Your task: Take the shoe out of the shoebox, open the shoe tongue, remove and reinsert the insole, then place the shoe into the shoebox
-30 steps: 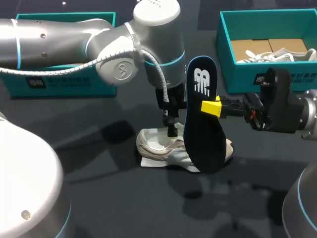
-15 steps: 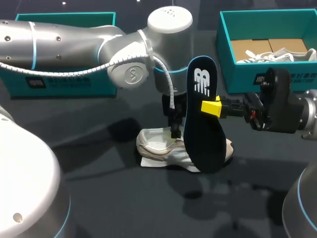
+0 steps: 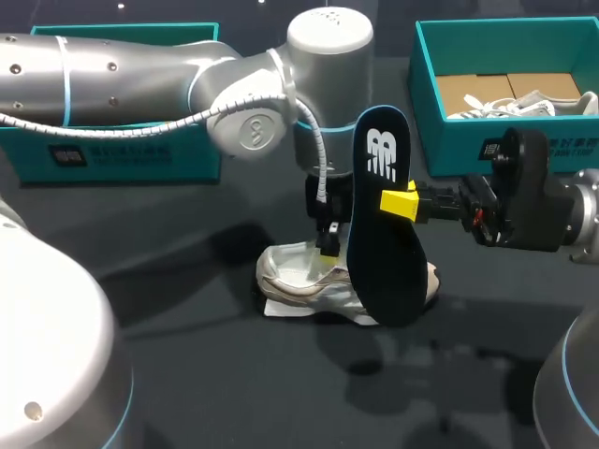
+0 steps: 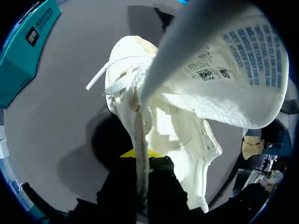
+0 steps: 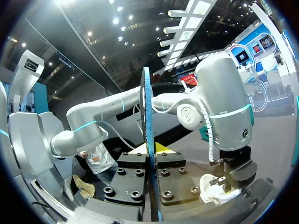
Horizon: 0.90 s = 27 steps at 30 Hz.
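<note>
Shoe: out of the box, resting on the table in front of the robot. This is the reference point for the entries below.

Left gripper: directly above the shoe's opening and down on it. In the left wrist view a pale strip of the upper runs up between the two fingers, which are nearly closed and pinch it from both sides. I cannot tell whether the strip is the tongue or the laced edge. The opening looks held wide.

Insole: fully out of the shoe. It stands upright just beside the shoe, on the right arm's side, with its lower end hiding part of the shoe in the head view.

Right gripper: above the shoe and off to that same side. Its fingers are clamped narrowly on the insole's edge, one on each face, about halfway up.

Shoebox: well apart from the shoe, beyond it on the right arm's side. A second shoe lies inside.

Progress, as judged:
- Done: shoe taken out, opening spread, insole removed.
- Left: feed the insole back in, seat it flat, let go of the upper, return the shoe to the shoebox.
- Roughly the halfway mark.
</note>
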Motion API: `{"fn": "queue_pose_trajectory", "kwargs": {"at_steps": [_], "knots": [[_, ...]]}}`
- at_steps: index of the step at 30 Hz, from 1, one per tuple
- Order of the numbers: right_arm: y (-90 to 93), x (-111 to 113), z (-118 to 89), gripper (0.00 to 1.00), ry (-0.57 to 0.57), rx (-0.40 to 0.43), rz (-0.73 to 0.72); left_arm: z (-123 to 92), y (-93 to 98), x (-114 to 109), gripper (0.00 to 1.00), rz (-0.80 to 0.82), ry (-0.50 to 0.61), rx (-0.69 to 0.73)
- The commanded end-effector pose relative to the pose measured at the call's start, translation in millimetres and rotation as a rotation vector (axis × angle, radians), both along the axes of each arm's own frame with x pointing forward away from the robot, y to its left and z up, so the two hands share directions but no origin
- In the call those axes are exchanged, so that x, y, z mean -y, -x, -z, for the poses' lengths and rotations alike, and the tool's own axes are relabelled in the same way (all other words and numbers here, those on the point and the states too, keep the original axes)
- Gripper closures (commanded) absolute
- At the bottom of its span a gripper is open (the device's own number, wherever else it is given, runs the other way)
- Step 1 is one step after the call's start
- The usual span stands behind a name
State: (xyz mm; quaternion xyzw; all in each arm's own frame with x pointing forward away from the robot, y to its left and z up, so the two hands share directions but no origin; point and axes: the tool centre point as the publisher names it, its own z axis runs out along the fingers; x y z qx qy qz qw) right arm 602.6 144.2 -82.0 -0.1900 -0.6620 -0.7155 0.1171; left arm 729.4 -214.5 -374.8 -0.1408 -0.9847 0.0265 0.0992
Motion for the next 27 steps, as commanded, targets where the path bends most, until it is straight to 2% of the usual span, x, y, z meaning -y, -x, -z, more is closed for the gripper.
{"fn": "queue_pose_trajectory", "kwargs": {"at_steps": [1,15,16,20,22,24,25,27], "knots": [[1.6,-1,1,1.00,0.002,0.000,0.004,-3,-9.1,7,1.00,0.036,-0.024,-0.041],[1.6,-1,1,1.00,0.002,0.000,0.004,-3,-9.1,7,1.00,0.036,-0.024,-0.041],[1.6,-1,1,1.00,0.002,0.000,0.004,-10,-10.7,5,1.00,0.051,-0.011,-0.026],[1.6,-1,1,1.00,0.002,0.000,0.004,-37,-17.9,-1,1.00,0.201,0.030,-0.023],[1.6,-1,1,1.00,0.002,0.000,0.004,-48,-15.1,-3,1.00,0.352,0.038,-0.001],[1.6,-1,1,1.00,0.002,0.000,0.004,-57,-8.6,-4,1.00,0.599,0.028,0.059],[1.6,-1,1,1.00,0.002,0.000,0.004,-60,-6.8,-6,1.00,0.663,0.018,0.102],[1.6,-1,1,1.00,0.002,0.000,0.004,-60,-6.8,-6,1.00,0.663,0.018,0.102]]}}
